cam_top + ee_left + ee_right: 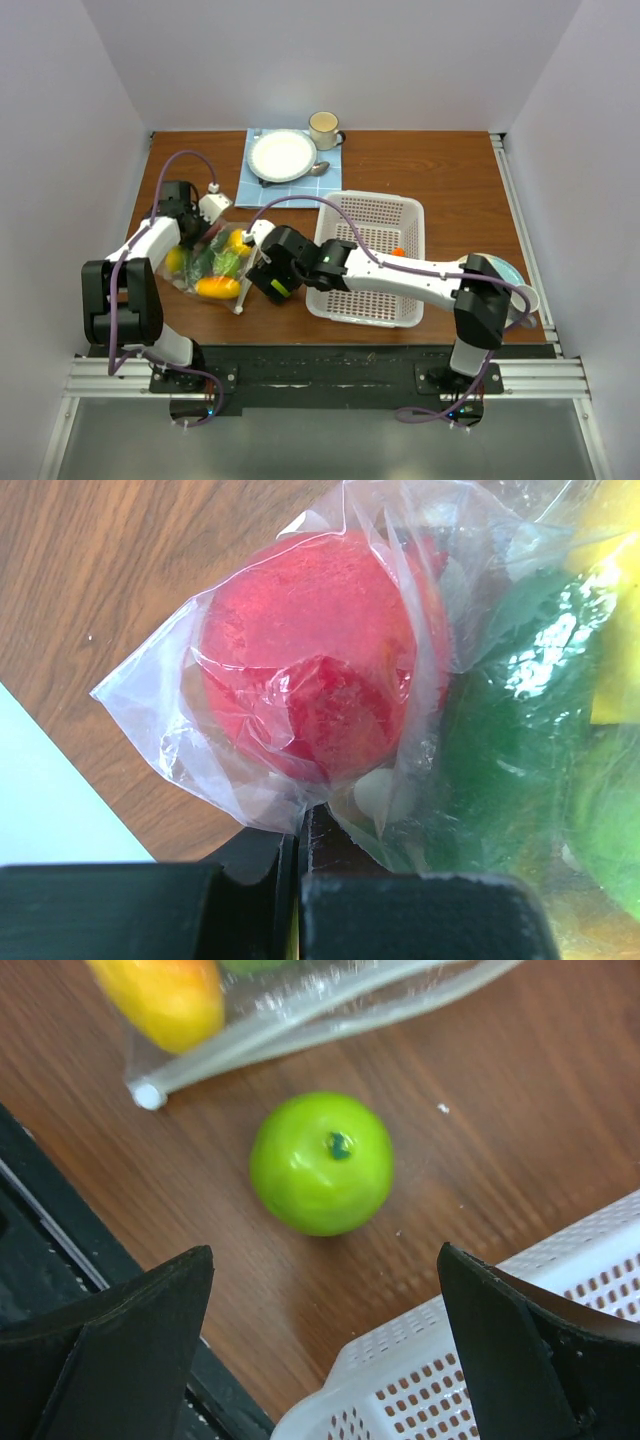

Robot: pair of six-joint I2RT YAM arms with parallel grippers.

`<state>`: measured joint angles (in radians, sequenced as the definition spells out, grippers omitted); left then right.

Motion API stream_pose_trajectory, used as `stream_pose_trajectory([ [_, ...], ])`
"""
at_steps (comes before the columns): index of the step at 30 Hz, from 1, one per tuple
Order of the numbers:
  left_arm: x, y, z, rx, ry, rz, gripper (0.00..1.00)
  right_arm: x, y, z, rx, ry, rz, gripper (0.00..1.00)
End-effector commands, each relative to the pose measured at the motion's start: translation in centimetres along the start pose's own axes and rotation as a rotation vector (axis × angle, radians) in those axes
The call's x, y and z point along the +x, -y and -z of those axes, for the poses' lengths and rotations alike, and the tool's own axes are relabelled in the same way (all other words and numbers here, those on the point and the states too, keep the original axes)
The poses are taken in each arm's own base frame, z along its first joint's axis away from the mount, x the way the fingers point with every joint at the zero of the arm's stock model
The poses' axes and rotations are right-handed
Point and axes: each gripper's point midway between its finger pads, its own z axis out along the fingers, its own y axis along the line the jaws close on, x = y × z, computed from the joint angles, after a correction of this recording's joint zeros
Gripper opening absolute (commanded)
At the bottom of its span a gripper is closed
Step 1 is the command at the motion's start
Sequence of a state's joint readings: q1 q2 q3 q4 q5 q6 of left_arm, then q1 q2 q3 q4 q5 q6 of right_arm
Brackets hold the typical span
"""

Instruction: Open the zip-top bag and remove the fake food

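The zip-top bag (208,268) lies on the table left of the basket, holding yellow, green and orange fake food. My left gripper (192,236) is shut on the bag's far corner; in the left wrist view its jaws (300,825) pinch the clear plastic (160,730) just below a red fruit (310,670) inside the bag. My right gripper (325,1260) is open and empty above a green apple (322,1163) that lies on the wood outside the bag, just below the white zip strip (300,1015). The right gripper also shows in the top view (274,276).
The white perforated basket (372,225) stands right of the bag, with a small orange piece (398,251) inside; its corner shows in the right wrist view (500,1360). A plate (282,155) on a blue cloth, a spoon and a mug (324,128) sit at the back. A teal bowl (512,276) sits at the right.
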<state>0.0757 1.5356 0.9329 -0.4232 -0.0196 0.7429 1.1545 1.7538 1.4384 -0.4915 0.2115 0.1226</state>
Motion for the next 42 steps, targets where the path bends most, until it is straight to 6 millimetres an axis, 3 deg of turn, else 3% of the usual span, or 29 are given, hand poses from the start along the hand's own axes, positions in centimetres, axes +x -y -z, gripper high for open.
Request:
stream_pose_trajectory([
  [1,0.3,-0.6,0.1,-0.026,0.003,0.011,0.0,-0.9,0.3,-1.4,-0.013,0.048,-0.038,0.99],
  [3,0.3,-0.5,0.1,-0.024,0.004,0.011,0.0,0.0,0.7,-2.7,0.025,-0.006,-0.025,0.99],
  [10,0.7,-0.4,-0.2,-0.024,0.001,0.011,0.0,0.5,-2.1,-5.9,-0.095,-0.052,-0.052,0.99],
  [19,1.2,-1.0,-0.4,-0.042,-0.005,0.017,0.0,2.4,-3.4,-7.8,-0.145,-0.107,-0.073,0.99],
  [20,1.3,-0.9,-0.2,-0.038,-0.012,0.018,0.0,2.5,-3.3,-7.5,-0.141,-0.115,-0.071,0.79],
  [21,0.8,-1.3,0.1,-0.039,0.0,0.02,0.0,1.7,-2.9,-7.2,-0.121,-0.1,-0.07,0.67],
  [22,0.5,-1.4,0.4,-0.033,0.004,0.03,0.0,1.2,-2.3,-6.9,-0.092,-0.09,-0.069,0.54],
  [23,0.5,-1.2,0.9,-0.015,-0.003,0.036,0.0,0.1,-1.8,-5.7,-0.072,-0.063,-0.066,0.27],
  [24,-0.4,-1.9,1.6,-0.024,0.018,0.039,0.0,-0.7,-1.1,-5.1,-0.042,-0.041,-0.066,0.15],
  [26,-1.0,-1.7,2.5,0.01,0.029,0.06,0.0,-1.9,0.8,-3.6,0.025,0.004,-0.076,0.08],
  [27,-2.2,-2.2,3.2,0.016,0.062,0.067,0.0,-3.3,2.0,-2.1,0.047,0.045,-0.094,0.09],
  [29,-2.5,-1.8,4.1,0.053,0.062,0.089,0.0,-4.2,4.1,-0.5,0.095,0.082,-0.125,0.1],
  [30,-3.4,-2.0,4.7,0.061,0.086,0.093,0.0,-5.1,5.9,1.3,0.13,0.121,-0.153,0.1],
  [34,-3.6,-1.7,5.8,0.084,0.091,0.108,0.0,-4.8,12.3,4.9,0.273,0.175,-0.27,0.1],
  [36,-3.4,-1.7,6.0,0.082,0.087,0.106,0.0,-2.4,16.1,5.8,0.409,0.147,-0.307,0.1],
  [39,-3.0,-1.5,5.9,0.084,0.068,0.106,0.0,1.6,19.6,6.3,0.53,0.057,-0.325,0.11],
  [42,-3.2,-1.2,6.1,0.092,0.066,0.107,0.0,4.6,20.5,5.0,0.53,-0.014,-0.347,0.4],
])
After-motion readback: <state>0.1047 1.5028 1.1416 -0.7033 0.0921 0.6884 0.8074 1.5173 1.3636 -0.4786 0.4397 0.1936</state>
